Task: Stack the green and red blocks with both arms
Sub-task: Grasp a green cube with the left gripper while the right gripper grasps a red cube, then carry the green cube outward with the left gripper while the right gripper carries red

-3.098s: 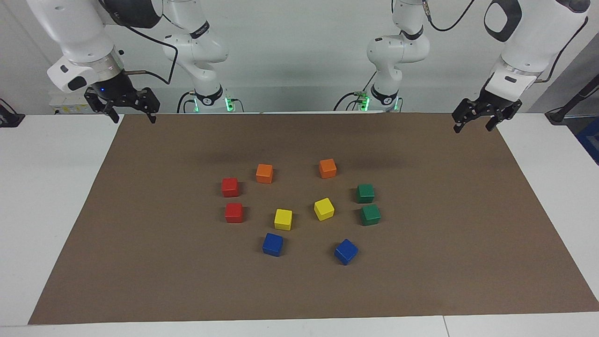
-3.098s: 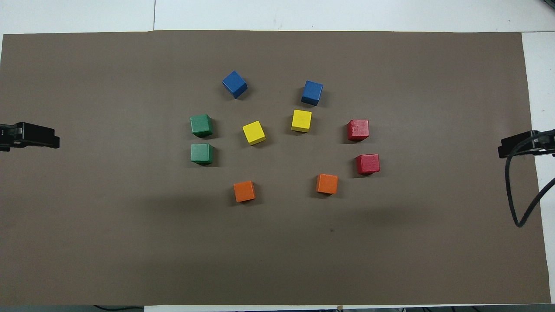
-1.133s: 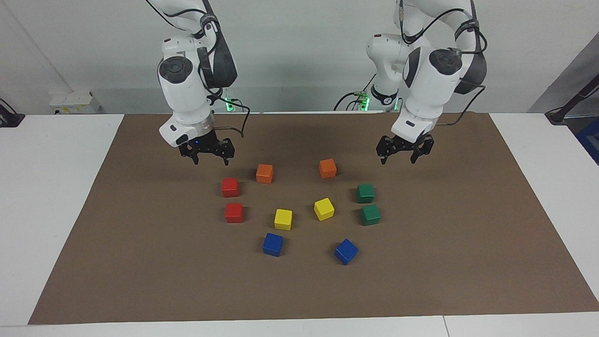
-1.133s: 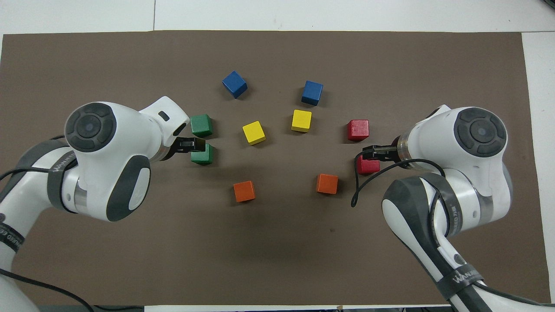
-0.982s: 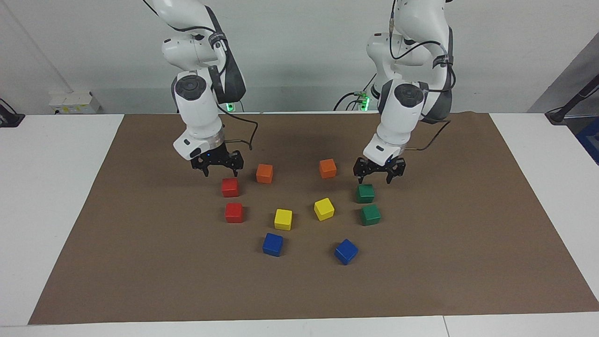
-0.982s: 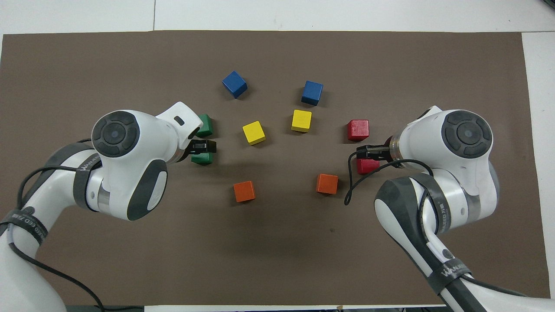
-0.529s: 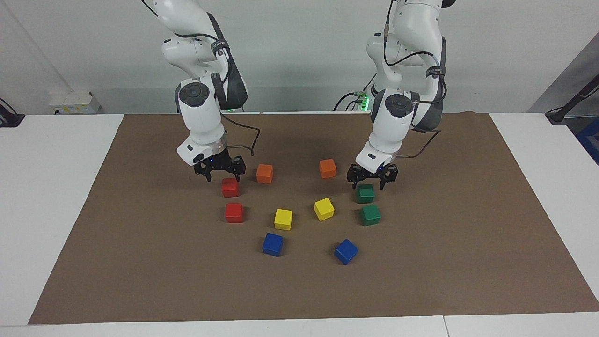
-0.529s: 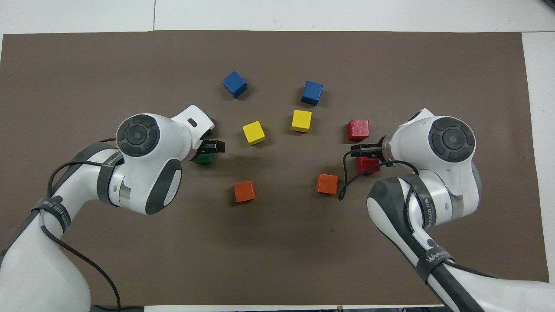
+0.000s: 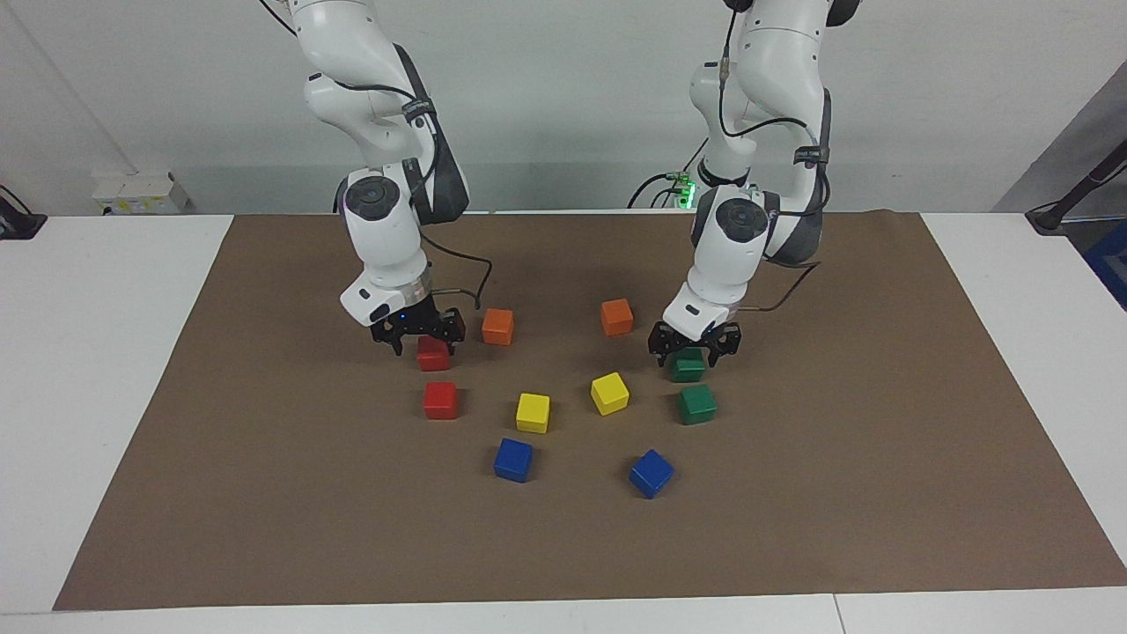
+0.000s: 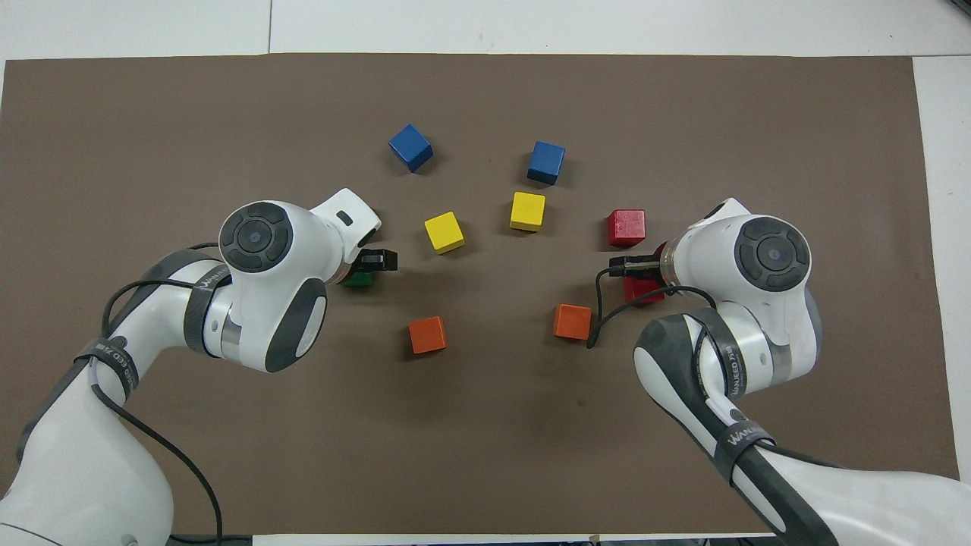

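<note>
Two red blocks lie toward the right arm's end: one nearer to the robots and one farther. Two green blocks lie toward the left arm's end: one nearer and one farther. My right gripper is open and low, with a finger on each side of the nearer red block. My left gripper is open and low, astride the nearer green block. In the overhead view the left arm hides the farther green block; the farther red block shows.
All blocks lie on a brown mat. Two orange blocks lie nearer to the robots, between the grippers. Two yellow blocks lie in the middle and two blue blocks farthest out.
Both arms swung in from the table's ends and came down. Each open gripper now stands around the nearer block of its pair. No block has moved.
</note>
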You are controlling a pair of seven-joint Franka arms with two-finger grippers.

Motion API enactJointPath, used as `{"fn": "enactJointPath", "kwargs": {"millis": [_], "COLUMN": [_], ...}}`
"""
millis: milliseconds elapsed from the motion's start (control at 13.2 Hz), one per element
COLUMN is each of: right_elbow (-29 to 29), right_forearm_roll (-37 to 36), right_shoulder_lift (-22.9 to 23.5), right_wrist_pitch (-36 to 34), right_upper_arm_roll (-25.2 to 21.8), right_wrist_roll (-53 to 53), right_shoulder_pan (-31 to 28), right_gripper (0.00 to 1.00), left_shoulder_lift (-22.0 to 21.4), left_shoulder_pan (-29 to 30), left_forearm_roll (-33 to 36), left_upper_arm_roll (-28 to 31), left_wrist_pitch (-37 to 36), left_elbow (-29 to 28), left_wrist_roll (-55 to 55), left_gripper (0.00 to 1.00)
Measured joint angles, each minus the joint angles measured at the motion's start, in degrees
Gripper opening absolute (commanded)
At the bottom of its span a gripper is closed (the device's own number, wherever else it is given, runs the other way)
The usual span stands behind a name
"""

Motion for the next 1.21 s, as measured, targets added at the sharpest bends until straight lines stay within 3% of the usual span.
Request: {"fn": "enactJointPath", "kwargs": {"millis": [227, 378, 453, 529, 604, 680, 756, 831, 1058, 1209], "right_elbow": [-1.07, -1.39, -1.54, -1.68, -1.8, -1.9, -2.01, -2.06, -1.71, 1.35], "right_forearm_roll": [0.0, 0.0, 0.0, 0.0, 0.0, 0.0, 0.0, 0.0, 0.0, -0.12], "right_shoulder_lift": [0.0, -0.01, -0.01, -0.01, -0.01, -0.02, -0.04, -0.1, -0.27, -1.1], "right_wrist_pitch": [0.49, 0.49, 0.49, 0.49, 0.49, 0.49, 0.49, 0.49, 0.04, -4.9], "right_upper_arm_roll": [0.0, 0.01, 0.02, 0.02, 0.02, 0.02, 0.0, -0.03, -0.46, -0.84], "right_wrist_roll": [0.0, 0.0, 0.0, 0.0, 0.0, 0.0, 0.0, 0.0, 0.0, -1.95], "right_shoulder_pan": [0.13, 0.69, 0.98, 1.12, 1.13, 1.13, 1.13, 1.13, 0.75, -1.6], "right_gripper": [1.0, 0.98, 0.89, 0.74, 0.52, 0.28, 0.11, 0.04, 0.03, 0.03], "left_shoulder_lift": [0.74, 1.11, 1.34, 1.52, 1.64, 1.67, 1.67, 1.67, 1.55, 0.51], "left_shoulder_pan": [-0.06, -0.06, -0.08, -0.1, -0.14, -0.16, -0.16, -0.16, 0.17, 4.03], "left_forearm_roll": [0.0, 0.0, 0.0, 0.0, 0.0, 0.0, 0.0, 0.01, 0.0, 0.02], "left_upper_arm_roll": [0.01, 0.02, 0.02, 0.02, 0.02, 0.02, 0.05, 0.13, 1.04, 1.44], "left_wrist_pitch": [0.35, 0.61, 0.78, 0.97, 1.09, 1.16, 1.2, 1.21, 0.24, -5.25], "left_elbow": [0.0, 0.0, 0.0, 0.0, 0.0, 0.0, 0.0, 0.02, 1.31, 4.79], "left_wrist_roll": [0.0, 0.0, 0.0, 0.0, 0.0, 0.0, 0.0, 0.0, -0.02, 1.88], "left_gripper": [1.0, 0.9, 0.76, 0.42, 0.0, 0.0, 0.0, 0.0, 0.0, 0.0]}}
